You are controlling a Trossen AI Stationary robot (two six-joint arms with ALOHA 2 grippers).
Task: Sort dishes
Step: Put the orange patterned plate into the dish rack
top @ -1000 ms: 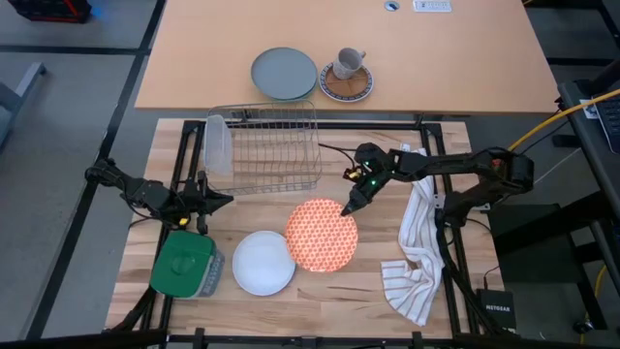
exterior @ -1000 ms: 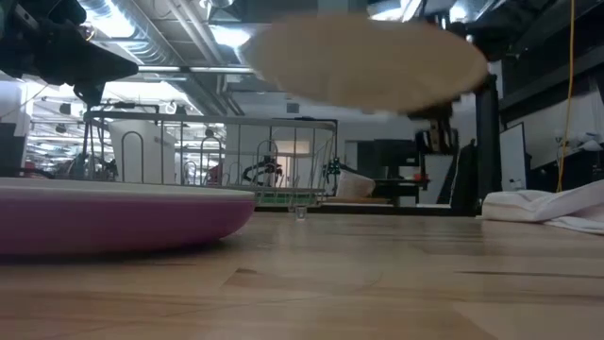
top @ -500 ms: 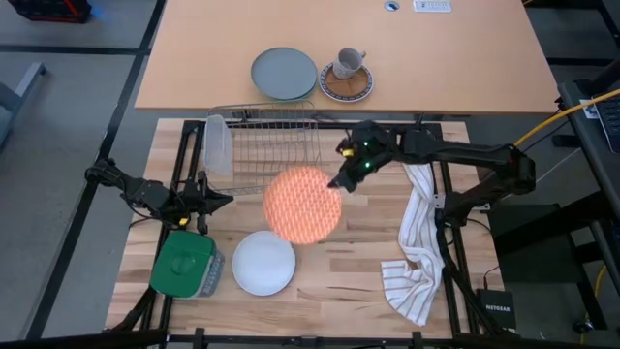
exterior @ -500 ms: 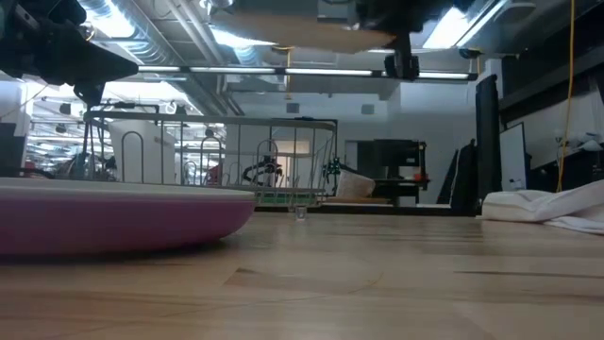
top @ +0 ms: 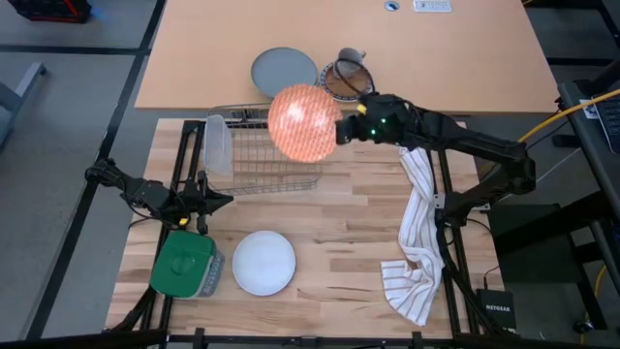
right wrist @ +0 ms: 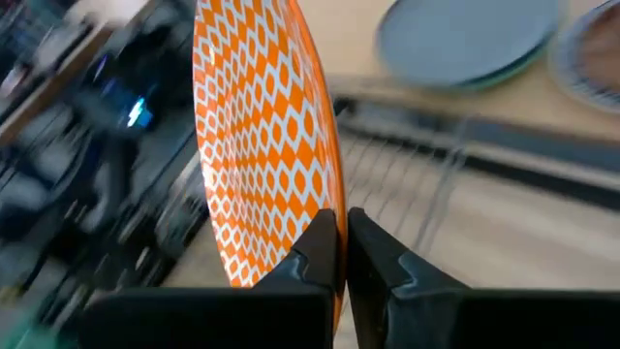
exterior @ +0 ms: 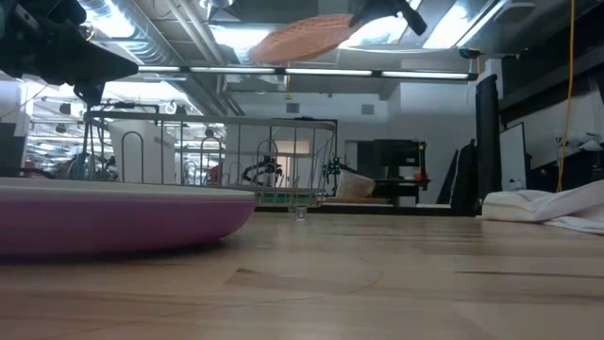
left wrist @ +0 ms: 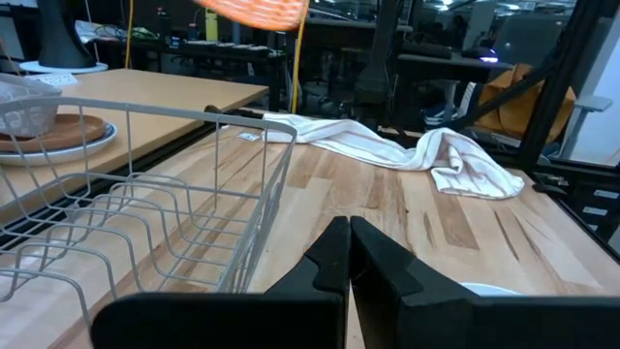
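Note:
The orange-red patterned plate (top: 304, 121) is in the air over the far right part of the wire dish rack (top: 266, 145). It also shows in the low view (exterior: 302, 36) and the right wrist view (right wrist: 266, 136). My right gripper (top: 342, 132) is shut on it. The white plate (top: 263, 262) lies flat on the wooden table near the front. Its purple side (exterior: 113, 219) shows in the low view, close to the camera. My left gripper (top: 225, 200) is shut and empty, level, by the rack's near left corner. My right gripper pinches the orange-red plate's rim (right wrist: 325, 194) between its two fingers, one finger on each face. The fingers slant down from the table's right. The plate is lifted clear and tilted somewhat, its patterned face partly up, high over the rack.
A white towel (top: 417, 242) lies along the table's right side. A green container (top: 182, 267) stands at the near left. On the far table are a grey-blue plate (top: 281, 70) and a saucer with a cup (top: 349, 73). Bare wood (top: 339, 223) lies between rack and towel.
My right gripper has carried the orange-red plate up and toward the table's far edge, from low over the table's middle to high over the rack. The plate has tipped from level to somewhat tilted. The gripper has stayed shut on it.

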